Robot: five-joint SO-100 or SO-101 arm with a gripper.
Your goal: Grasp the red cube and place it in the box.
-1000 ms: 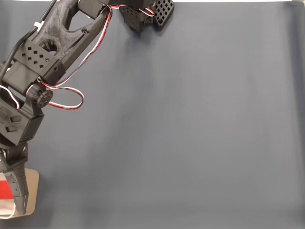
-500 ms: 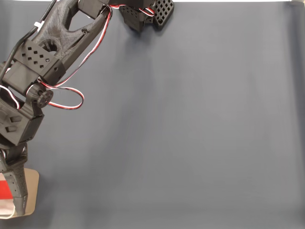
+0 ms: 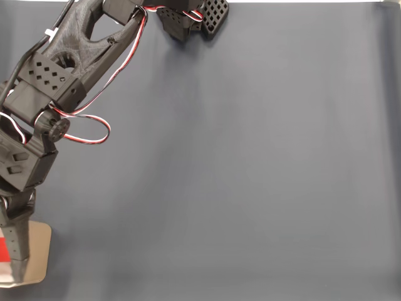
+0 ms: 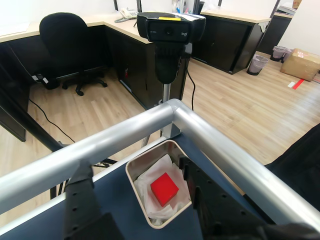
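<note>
In the wrist view the red cube [image 4: 164,189] lies on crumpled white paper inside the box [image 4: 131,175], a pale container with rounded corners. My gripper [image 4: 133,166] hangs over the box, open, its black fingers [image 4: 82,200] standing either side of the cube without touching it. The fixed view puts the box [image 3: 42,251] at the bottom left corner of the mat. There one black finger [image 3: 15,251] covers most of the cube [image 3: 2,249], leaving a thin red strip at the frame edge.
A dark blue-grey mat [image 3: 250,175] spreads wide to the right of the arm [image 3: 56,75]. A silver table rail [image 4: 210,135] runs just behind the box. Beyond it stand a webcam on a post [image 4: 170,30], an office chair [image 4: 62,35] and desks.
The visible finger has swung from tilted to upright and a little leftward, so it now hides more of the cube. The rest of the arm has stayed still.
</note>
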